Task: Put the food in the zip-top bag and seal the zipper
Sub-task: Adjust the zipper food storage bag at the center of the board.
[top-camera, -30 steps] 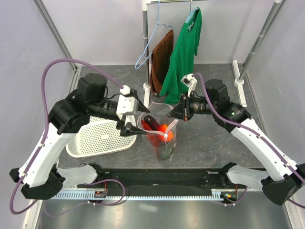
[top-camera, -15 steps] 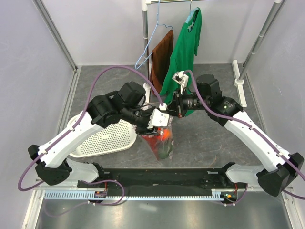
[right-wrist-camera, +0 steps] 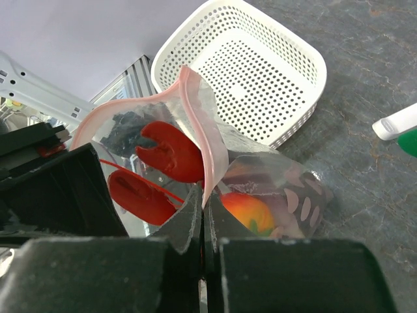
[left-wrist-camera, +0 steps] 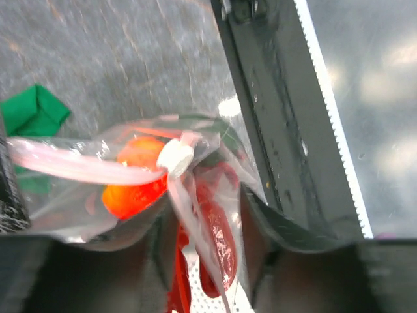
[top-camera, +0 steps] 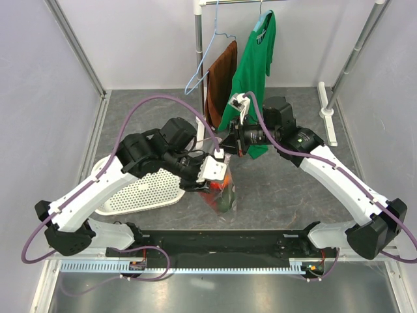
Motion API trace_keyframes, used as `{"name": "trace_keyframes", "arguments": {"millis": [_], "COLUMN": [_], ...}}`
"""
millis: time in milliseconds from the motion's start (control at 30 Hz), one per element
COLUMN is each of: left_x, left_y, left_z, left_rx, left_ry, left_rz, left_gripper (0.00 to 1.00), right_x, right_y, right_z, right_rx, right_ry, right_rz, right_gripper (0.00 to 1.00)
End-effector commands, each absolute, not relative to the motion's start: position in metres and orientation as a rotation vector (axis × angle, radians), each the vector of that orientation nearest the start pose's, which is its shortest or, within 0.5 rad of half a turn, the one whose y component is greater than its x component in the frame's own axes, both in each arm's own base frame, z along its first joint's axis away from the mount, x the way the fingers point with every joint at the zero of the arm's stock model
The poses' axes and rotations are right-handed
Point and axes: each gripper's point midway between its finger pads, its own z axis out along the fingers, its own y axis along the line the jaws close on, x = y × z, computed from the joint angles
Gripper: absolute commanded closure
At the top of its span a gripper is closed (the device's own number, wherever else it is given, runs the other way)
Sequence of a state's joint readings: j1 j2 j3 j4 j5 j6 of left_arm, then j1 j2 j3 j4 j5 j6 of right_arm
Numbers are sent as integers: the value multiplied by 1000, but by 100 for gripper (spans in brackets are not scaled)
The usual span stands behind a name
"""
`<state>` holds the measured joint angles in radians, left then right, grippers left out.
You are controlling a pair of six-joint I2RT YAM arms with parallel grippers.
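The left arm now reaches across with its elbow bent, and the left gripper sits right over the zip-top bag. The bag's mouth, spread wide between the two grippers a second ago, is still open. The right gripper has pulled slightly back toward the hanging green shirt and is still clenched on the zipper, the pink strip rising out from between its closed fingers. The left fingers stand partly apart on either side of the bag's top; I cannot tell whether they press it or only straddle it. The bag stands on the grey table, just right of the basket and between the arms, its clear dotted plastic crumpled. Inside, the red lobster shows its claws near the mouth, with the tomato beside it. A white slider sits on the strip.
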<state>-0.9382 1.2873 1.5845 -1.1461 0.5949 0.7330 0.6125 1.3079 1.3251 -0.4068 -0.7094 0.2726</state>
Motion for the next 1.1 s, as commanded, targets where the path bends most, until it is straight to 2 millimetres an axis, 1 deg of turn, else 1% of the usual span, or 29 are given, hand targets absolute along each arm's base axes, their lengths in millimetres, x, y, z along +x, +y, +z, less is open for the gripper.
{"name": "trace_keyframes", "arguments": {"millis": [0,33,67,100,167,200,267,333,367,467,500,533,567,600,633,667,700,733,767,800,833,867,900,933,967,1000,1033,1067], "left_x": [109,108,106,105,107,108,114,121,122,120,119,115,113,110,106,108,108,110,116,119,124,132,135,139,142,146,151,152], "left_y": [-267,-267,-268,-269,-268,-266,-261,-257,-256,-256,-258,-262,-266,-271,-276,-283,-286,-289,-294,-296,-297,-303,-303,-303,-304,-306,-306,-304], "left_z": [294,296,297,301,301,300,296,296,300,309,313,318,329,334,340,349,350,350,347,345,345,343,341,339,339,339,335,334], "left_rx": [1979,1974,1969,1960,1950,1951,1947,1925,1912,1891,1884,1873,1855,1827,1814,1784,1770,1745,1722,1691,1659,1621,1578,1561,1542,1510,1493,1483], "left_ry": [1385,1383,1384,1380,1397,1401,1410,1431,1431,1423,1414,1397,1371,1389,1374,1349,1349,1371,1375,1399,1413,1417,1462,1478,1488,1506,1528,1537], "left_rz": [-765,-771,-789,-794,-783,-770,-709,-677,-683,-718,-730,-773,-801,-847,-900,-919,-936,-946,-938,-939,-914,-903,-906,-889,-882,-878,-854,-847], "left_gripper": [58,67,69,69,54,44,42,43,45,60,72,81,89,98,98,98,98,98,98,98,98,98,98,98,98,98,98,98], "right_x": [228,229,230,232,234,234,234,232,232,231,232,233,235,238,238,240,243,244,245,247,249,249,246,249,250,243,245,241], "right_y": [314,315,316,317,318,320,321,320,320,319,319,323,325,329,333,337,340,341,341,338,333,327,319,307,299,287,274,266], "right_z": [364,364,364,365,367,370,370,371,369,365,367,368,369,371,374,377,385,389,392,403,405,402,410,406,407,413,410,411], "right_rx": [-903,-907,-907,-909,-917,-922,-929,-932,-936,-940,-938,-937,-929,-930,-932,-933,-929,-927,-923,-913,-905,-891,-878,-863,-848,-838,-827,-826], "right_ry": [1693,1689,1687,1679,1668,1662,1658,1654,1658,1660,1655,1646,1642,1635,1626,1616,1608,1598,1604,1581,1586,1620,1613,1645,1654,1643,1660,1662], "right_rz": [1245,1241,1241,1241,1241,1246,1248,1250,1250,1242,1241,1245,1249,1250,1252,1257,1268,1269,1264,1226,1203,1180,1158,1127,1112,1096,1068,1056], "right_gripper": [100,100,100,100,100,100,100,100,100,100,100,100,100,100,100,93,86,61,46,32,13,6,2,2,2,2,2,2]}}
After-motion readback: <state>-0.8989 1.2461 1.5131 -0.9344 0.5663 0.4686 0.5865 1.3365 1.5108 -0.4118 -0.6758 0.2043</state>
